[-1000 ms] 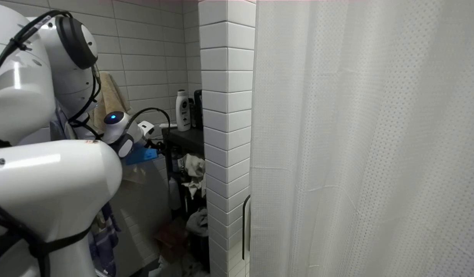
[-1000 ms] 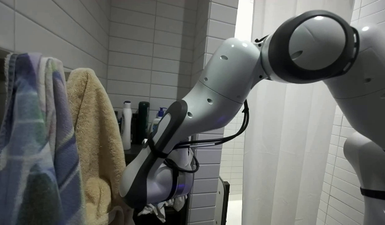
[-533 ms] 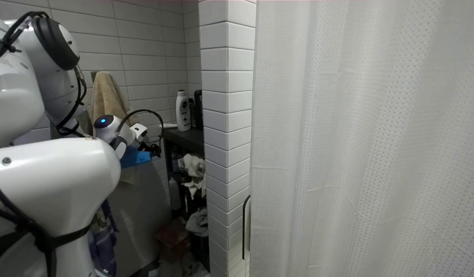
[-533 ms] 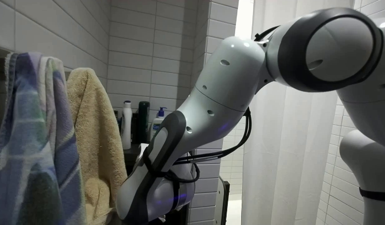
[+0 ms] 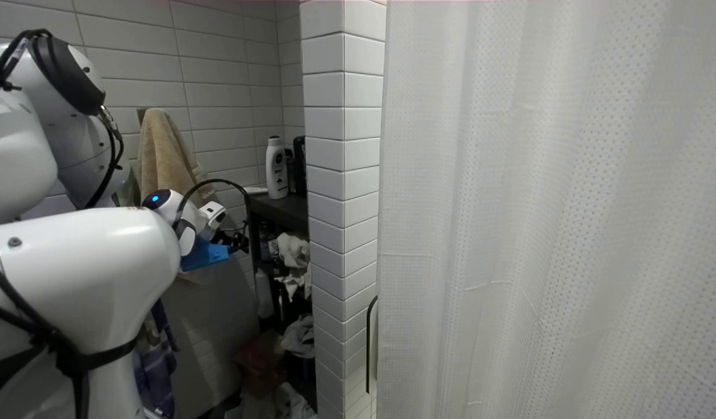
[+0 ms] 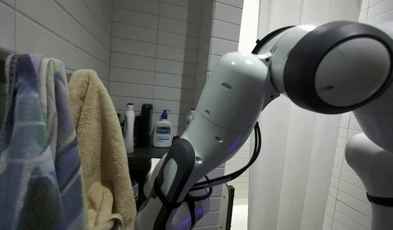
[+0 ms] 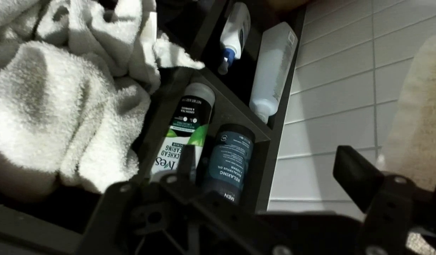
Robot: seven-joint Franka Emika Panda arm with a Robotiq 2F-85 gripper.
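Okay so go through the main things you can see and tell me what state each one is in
Gripper: open, holding nothing.
Scrub tube: capped, partly hidden by the gripper.
Dark blue bottle: near end hidden; closed or not, can't tell.
White cloth: crumpled.
Cetaphil pump bottle: upright.
Tall white bottle: upright, capped.
Dark green bottle: upright.
Tan towel: hanging.
Patterned towel: hanging.
Shower curtain: hanging in soft folds.
Arm light: glowing blue.
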